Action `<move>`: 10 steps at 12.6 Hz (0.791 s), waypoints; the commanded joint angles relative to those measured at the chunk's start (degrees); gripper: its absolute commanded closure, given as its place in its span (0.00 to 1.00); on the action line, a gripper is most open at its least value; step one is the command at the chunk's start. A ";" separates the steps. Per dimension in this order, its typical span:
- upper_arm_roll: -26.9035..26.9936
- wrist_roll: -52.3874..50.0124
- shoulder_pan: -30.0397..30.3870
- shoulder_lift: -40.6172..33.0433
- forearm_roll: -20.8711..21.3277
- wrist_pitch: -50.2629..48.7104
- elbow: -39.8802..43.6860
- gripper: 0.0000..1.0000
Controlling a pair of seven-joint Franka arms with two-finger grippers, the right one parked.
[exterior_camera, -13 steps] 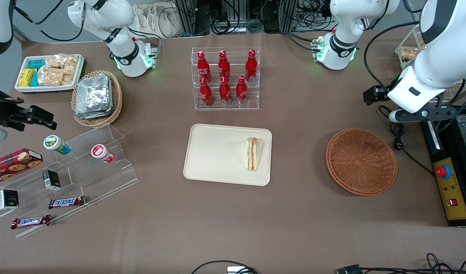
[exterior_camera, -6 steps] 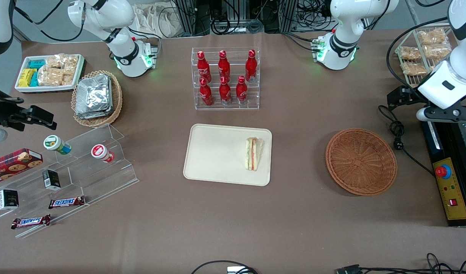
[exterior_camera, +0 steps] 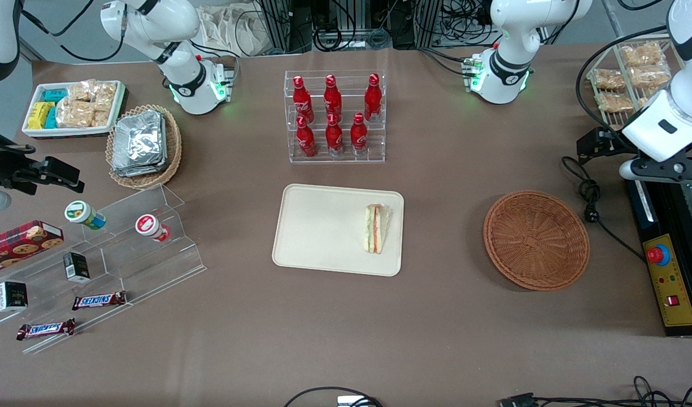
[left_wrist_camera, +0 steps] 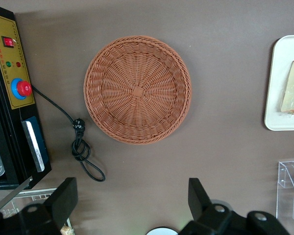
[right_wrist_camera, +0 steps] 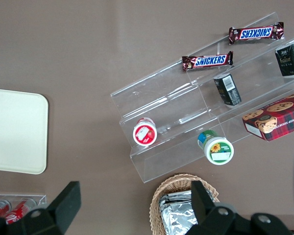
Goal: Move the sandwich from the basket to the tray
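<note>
1 sandwich [exterior_camera: 377,228] lying on 1 tray [exterior_camera: 317,232]; 1 basket [exterior_camera: 536,239] well apart, toward the working arm's end of the desk [exterior_camera: 436,316]. Claw [left_wrist_camera: 130,203] raised above desk near basket, 2 fingers [left_wrist_camera: 66,198] spread apart, gripping nothing.

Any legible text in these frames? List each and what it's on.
"SNICKERS": two candy bars on the clear acrylic steps.
Red bottles in the rack: white script, too small to read.
Cookie box, small dark boxes, cup lids: print unreadable.
Sandwich, tray, basket: no text.
Gripper, open above the table beside the basket: none.
</note>
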 commanded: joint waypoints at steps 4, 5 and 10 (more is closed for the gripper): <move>5.22 0.67 -4.25 -1.74 -0.39 0.77 -1.75 0.00; 5.15 0.67 -3.99 -1.56 -0.40 0.77 -1.67 0.00; 5.06 0.59 -3.55 -1.12 -0.48 0.42 -1.58 0.00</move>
